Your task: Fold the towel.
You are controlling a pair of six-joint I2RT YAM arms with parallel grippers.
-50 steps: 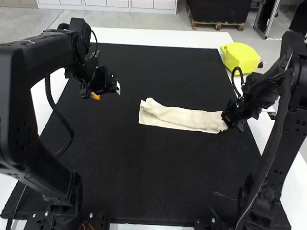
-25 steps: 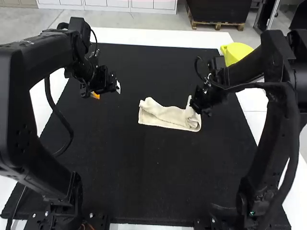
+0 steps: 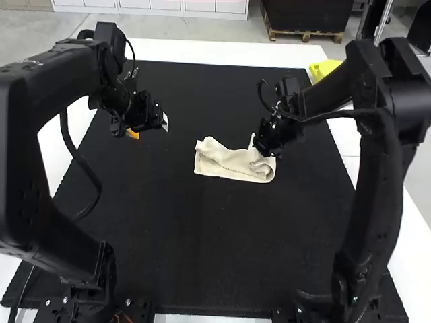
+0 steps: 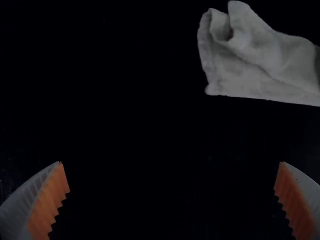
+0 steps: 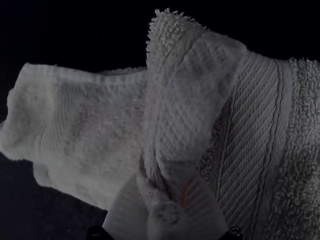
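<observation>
On the black mat (image 3: 202, 235), a cream towel (image 3: 229, 164), its end turned back.
Near the mat's middle, the right gripper (image 5: 165, 175) is closed on that bunched end; over the mat's left side, the left gripper (image 4: 170, 162) gapes, empty. Carry the end low, match edges, then release gently.

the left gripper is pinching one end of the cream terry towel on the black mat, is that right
Wrong gripper: the right wrist view shows the right gripper pinching one end of the cream terry towel on the black mat.
</observation>
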